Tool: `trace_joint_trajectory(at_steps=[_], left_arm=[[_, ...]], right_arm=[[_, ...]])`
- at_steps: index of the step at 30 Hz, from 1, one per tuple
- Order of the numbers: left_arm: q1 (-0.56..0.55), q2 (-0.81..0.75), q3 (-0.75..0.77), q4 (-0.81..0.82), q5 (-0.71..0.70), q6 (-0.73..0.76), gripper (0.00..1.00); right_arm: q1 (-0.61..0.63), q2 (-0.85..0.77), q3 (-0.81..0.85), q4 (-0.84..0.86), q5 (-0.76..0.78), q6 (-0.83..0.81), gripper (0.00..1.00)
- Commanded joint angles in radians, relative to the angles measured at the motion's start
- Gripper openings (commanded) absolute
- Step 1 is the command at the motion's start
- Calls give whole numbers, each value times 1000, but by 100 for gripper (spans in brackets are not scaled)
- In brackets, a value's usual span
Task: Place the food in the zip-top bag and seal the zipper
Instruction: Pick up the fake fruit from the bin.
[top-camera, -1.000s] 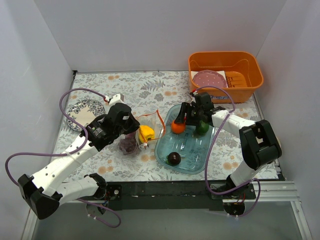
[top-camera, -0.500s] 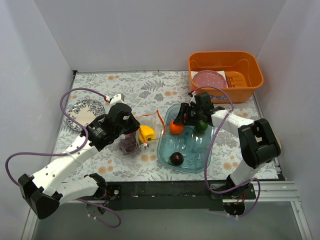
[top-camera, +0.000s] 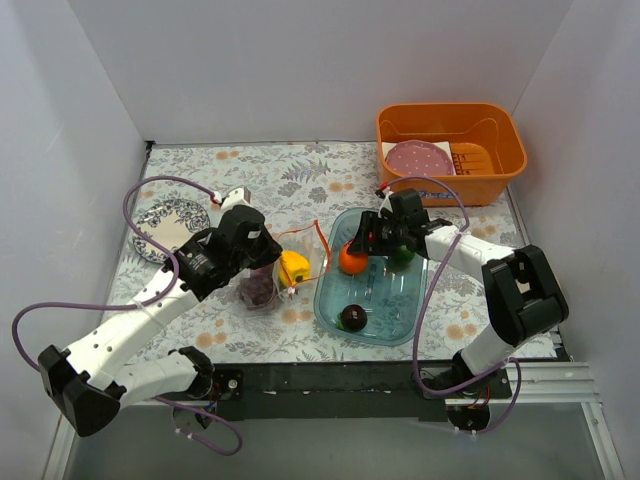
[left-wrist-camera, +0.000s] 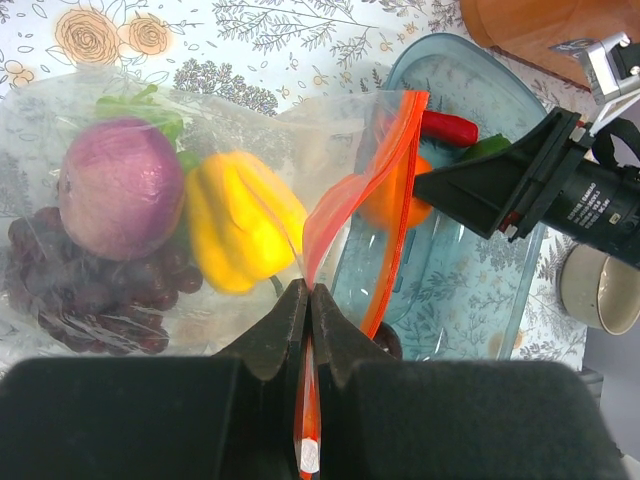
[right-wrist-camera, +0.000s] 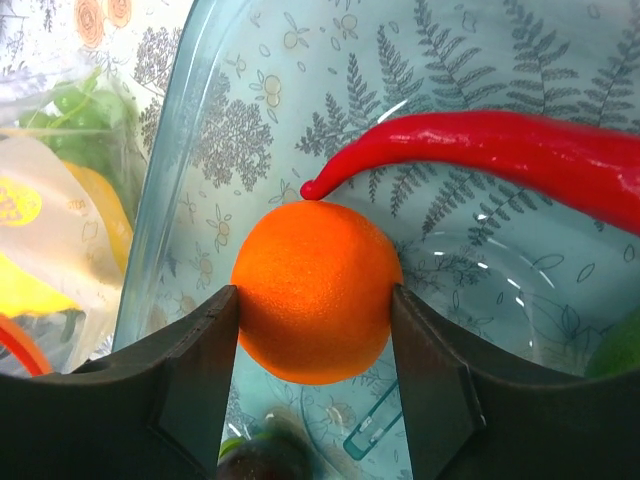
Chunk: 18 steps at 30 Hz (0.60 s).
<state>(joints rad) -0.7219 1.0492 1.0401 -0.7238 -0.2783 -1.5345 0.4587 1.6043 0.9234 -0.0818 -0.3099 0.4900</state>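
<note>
The clear zip-top bag (left-wrist-camera: 150, 90) lies left of the blue tray (top-camera: 400, 312), with the yellow pepper (left-wrist-camera: 240, 220), purple onion (left-wrist-camera: 120, 185), dark grapes (left-wrist-camera: 90, 300) and green grapes (left-wrist-camera: 140, 105) inside. My left gripper (left-wrist-camera: 308, 295) is shut on the red-orange zipper (left-wrist-camera: 385, 200) at the bag's mouth, which gapes toward the tray. My right gripper (right-wrist-camera: 315, 300) is shut on the orange (right-wrist-camera: 315, 290) over the tray's left part, beside the bag. The red chilli (right-wrist-camera: 500, 150), lime (top-camera: 402, 256) and dark plum (top-camera: 351, 317) lie in the tray.
An orange basin (top-camera: 450, 128) at the back right holds the pink dotted disc (top-camera: 420, 157). A patterned plate (top-camera: 172, 217) sits at the far left. White walls close in the table on three sides.
My right gripper has moved a little to the near left, toward the bag, with the orange between its fingers. The left gripper has kept its hold on the zipper.
</note>
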Motion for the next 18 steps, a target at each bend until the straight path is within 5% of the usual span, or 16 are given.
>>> trace_joint_trajectory(at_steps=[1,18], left_arm=[[3,-3,-2,24,-2,-6,0],[3,-21,-14,26,4,13,0]], right_arm=[[3,-73,-34,-1,-20,-27,43],[14,-354,-52,7,-12,62,42]])
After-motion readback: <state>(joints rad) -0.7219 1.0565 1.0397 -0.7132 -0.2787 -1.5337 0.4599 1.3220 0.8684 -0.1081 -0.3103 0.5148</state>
